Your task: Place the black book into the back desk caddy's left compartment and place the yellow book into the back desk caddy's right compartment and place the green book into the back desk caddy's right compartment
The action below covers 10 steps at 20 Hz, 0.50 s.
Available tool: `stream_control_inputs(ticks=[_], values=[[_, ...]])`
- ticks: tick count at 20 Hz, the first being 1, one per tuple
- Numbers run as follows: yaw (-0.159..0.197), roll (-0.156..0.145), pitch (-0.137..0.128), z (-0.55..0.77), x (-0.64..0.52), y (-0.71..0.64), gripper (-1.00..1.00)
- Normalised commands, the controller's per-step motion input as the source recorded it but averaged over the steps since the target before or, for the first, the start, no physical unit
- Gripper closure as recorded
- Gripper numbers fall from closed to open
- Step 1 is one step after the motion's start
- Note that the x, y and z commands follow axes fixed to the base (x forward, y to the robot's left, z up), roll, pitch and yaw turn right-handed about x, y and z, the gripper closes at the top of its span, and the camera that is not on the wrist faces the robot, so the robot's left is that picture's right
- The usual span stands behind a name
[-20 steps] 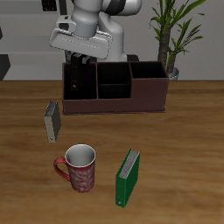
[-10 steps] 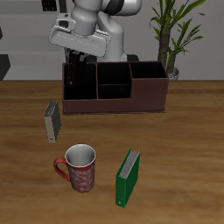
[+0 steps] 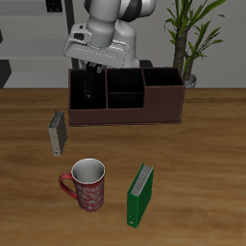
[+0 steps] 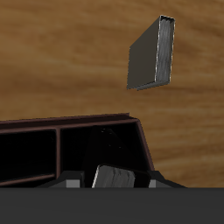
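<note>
The back desk caddy stands far back on the table, its dividers also showing in the wrist view. The black book hangs from my gripper, partly inside the caddy's left compartment, dark against the dark interior. My gripper hangs just above that compartment, holding the book. The yellow book stands on the table in front of the caddy's left end and also shows in the wrist view. The green book stands upright near the table's front edge.
A red patterned mug stands beside the green book. A potted plant rises behind the caddy's other end. The caddy's middle and right compartments look dark inside.
My gripper has shifted a little over the left compartment. The black book has moved along with my gripper. The other books and the mug have not moved.
</note>
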Motion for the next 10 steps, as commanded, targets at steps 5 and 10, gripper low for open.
stream_control_inputs(ticks=[5, 10], values=[[-0.006, 0.003, 0.004, -0.11, -0.03, 0.00, 1.00], [-0.012, -0.016, 0.021, -0.20, -0.01, -0.07, 1.00]])
